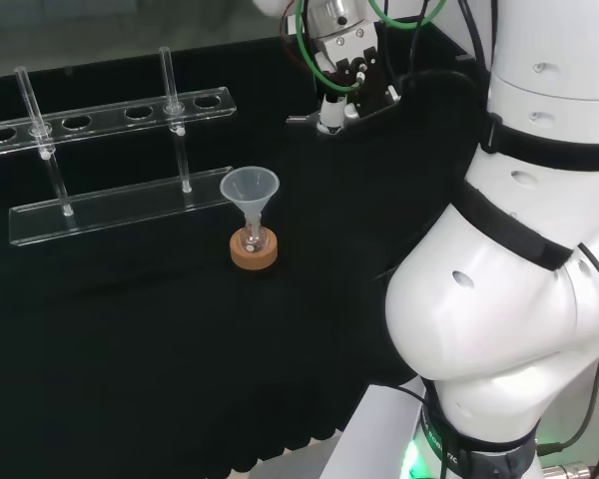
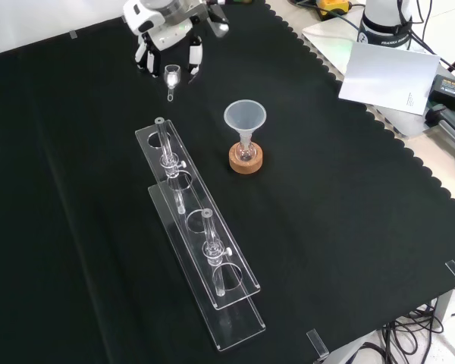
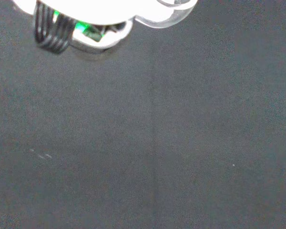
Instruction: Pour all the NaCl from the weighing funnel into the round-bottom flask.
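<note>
Weighing funnel (image 2: 171, 76) sits pinched in the hand (image 2: 165, 30), fingers curled round it, at 12 o'clock on the cloth in front view.
I'd carry it toward 4 o'clock to the plastic funnel (image 2: 245, 117) on the flask (image 2: 246, 152), stay level, then tip slowly.

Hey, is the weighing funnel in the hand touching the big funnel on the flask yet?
Apart. In the front view, black cloth shows between the weighing funnel in the hand and the big funnel.
</note>
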`<control>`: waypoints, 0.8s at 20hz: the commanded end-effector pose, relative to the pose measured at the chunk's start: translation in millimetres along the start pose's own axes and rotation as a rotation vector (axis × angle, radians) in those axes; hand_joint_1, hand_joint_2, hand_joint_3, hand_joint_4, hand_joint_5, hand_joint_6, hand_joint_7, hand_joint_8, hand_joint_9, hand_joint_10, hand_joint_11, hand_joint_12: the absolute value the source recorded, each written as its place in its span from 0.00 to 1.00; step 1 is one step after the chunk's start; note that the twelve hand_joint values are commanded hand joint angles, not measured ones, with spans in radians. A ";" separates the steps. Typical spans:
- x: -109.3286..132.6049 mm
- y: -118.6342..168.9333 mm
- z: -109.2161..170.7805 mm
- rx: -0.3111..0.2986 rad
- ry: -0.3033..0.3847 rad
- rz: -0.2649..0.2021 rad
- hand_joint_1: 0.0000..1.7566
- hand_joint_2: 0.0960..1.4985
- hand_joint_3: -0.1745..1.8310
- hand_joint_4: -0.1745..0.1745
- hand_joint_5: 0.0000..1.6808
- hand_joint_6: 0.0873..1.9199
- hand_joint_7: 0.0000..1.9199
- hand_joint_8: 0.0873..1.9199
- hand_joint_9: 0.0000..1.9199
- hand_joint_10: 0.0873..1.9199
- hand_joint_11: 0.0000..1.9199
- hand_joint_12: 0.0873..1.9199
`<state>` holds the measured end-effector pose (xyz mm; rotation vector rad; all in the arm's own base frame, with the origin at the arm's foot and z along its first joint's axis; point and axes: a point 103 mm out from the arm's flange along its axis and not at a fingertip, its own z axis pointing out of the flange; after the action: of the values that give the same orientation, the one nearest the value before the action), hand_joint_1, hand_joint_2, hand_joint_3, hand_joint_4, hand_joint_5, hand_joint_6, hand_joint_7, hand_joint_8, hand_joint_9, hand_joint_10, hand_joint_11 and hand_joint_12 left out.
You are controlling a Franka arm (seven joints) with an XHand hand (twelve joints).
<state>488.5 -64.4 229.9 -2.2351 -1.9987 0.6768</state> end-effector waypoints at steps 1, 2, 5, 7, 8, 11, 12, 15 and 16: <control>-3.3 -41.7 -16.3 -0.022 -0.025 0.013 0.65 0.43 0.34 1.00 0.82 0.19 0.33 0.32 0.57 0.09 0.51 0.46; -3.2 -46.8 -18.7 -0.023 -0.028 0.013 0.65 0.43 0.34 1.00 0.82 0.19 0.34 0.32 0.57 0.09 0.51 0.46; 2.8 -61.6 -26.8 -0.018 -0.043 0.014 0.65 0.43 0.34 1.00 0.81 0.19 0.34 0.32 0.57 0.09 0.51 0.46; 8.4 -71.9 -30.2 -0.021 -0.051 0.012 0.65 0.43 0.34 1.00 0.81 0.19 0.34 0.32 0.57 0.09 0.51 0.46; 11.3 -76.6 -31.5 -0.022 -0.055 0.010 0.65 0.43 0.34 1.00 0.81 0.19 0.34 0.32 0.57 0.09 0.51 0.46; 21.3 -90.4 -35.1 -0.024 -0.072 0.007 0.65 0.43 0.34 1.00 0.81 0.19 0.34 0.32 0.57 0.09 0.51 0.46; 24.7 -94.6 -36.0 -0.023 -0.078 0.005 0.65 0.43 0.34 1.00 0.81 0.19 0.34 0.32 0.57 0.09 0.51 0.46; 39.8 -108.1 -37.0 -0.019 -0.109 -0.004 0.65 0.43 0.34 1.00 0.81 0.19 0.34 0.32 0.57 0.09 0.51 0.46; 44.8 -112.4 -36.6 -0.018 -0.126 -0.009 0.65 0.43 0.34 1.00 0.81 0.19 0.34 0.32 0.57 0.09 0.51 0.46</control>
<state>420.2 -19.9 287.0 -2.2626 -2.0490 0.7357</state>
